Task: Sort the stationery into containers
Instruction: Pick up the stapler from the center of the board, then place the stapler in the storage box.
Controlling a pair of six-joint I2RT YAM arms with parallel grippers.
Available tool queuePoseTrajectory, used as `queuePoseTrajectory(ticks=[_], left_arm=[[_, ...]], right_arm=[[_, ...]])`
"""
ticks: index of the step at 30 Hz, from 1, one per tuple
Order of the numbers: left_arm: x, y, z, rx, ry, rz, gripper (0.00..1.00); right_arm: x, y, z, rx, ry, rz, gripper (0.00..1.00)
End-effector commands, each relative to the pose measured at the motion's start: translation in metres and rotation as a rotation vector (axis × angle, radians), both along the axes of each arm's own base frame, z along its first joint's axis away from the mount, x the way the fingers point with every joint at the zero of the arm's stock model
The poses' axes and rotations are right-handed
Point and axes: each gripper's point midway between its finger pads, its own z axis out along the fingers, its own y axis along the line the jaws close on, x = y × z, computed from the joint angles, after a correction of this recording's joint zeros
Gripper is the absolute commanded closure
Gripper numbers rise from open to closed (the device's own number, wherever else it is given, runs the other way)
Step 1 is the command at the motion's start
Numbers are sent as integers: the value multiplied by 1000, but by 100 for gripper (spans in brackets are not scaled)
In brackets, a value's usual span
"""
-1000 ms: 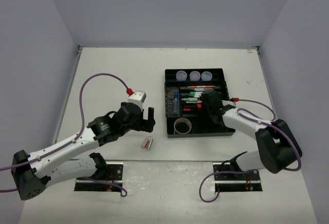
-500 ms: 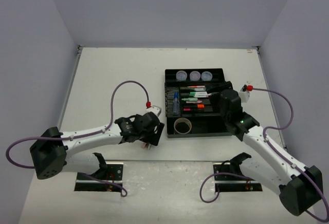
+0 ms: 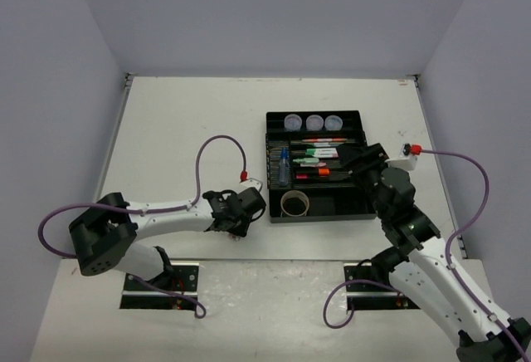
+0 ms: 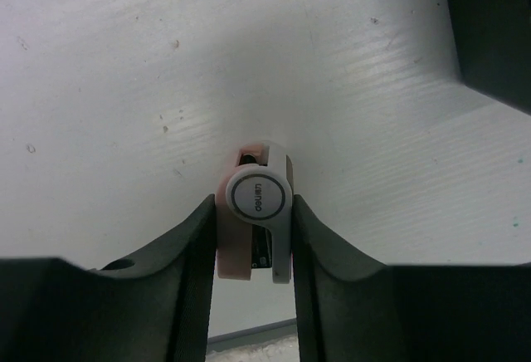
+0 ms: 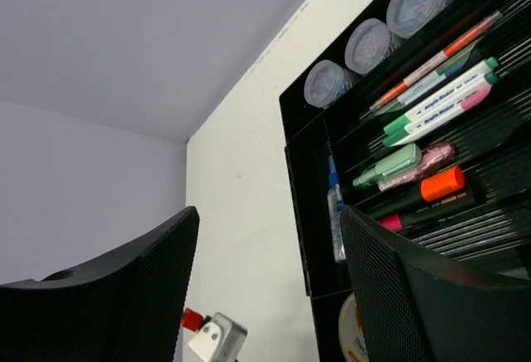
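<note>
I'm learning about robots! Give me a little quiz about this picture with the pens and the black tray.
1. True or false: the three round clear tubs sit inside the black plastic organiser tray.
2. What is the left gripper closed on? A metal scissors; B small pink-and-white plastic dispenser; C yellow ruler.
3. Fill in: the right gripper has its jaws ___.
Key: 1 true; 2 B; 3 open.

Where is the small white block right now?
Left wrist view: the block lies on the table between the left claw's fingers, beside the tray's near-left corner.
</note>
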Motion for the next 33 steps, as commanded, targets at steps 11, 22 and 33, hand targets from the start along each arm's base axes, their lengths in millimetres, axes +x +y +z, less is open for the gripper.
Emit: queuePoseTrajectory(ticks=[11,22,33], left_arm=[[-2,-62,84,-322,-224,-219,100],[-25,-101,150,-673,-405,-497,100],[-24,-108,149,-657,-418,-516,100]], right_arm=[[-62,112,-55,-105,107,791,24],[-123,175,-55,17,166,1061,29],[-149,188,-71,-3,243,1138,50]])
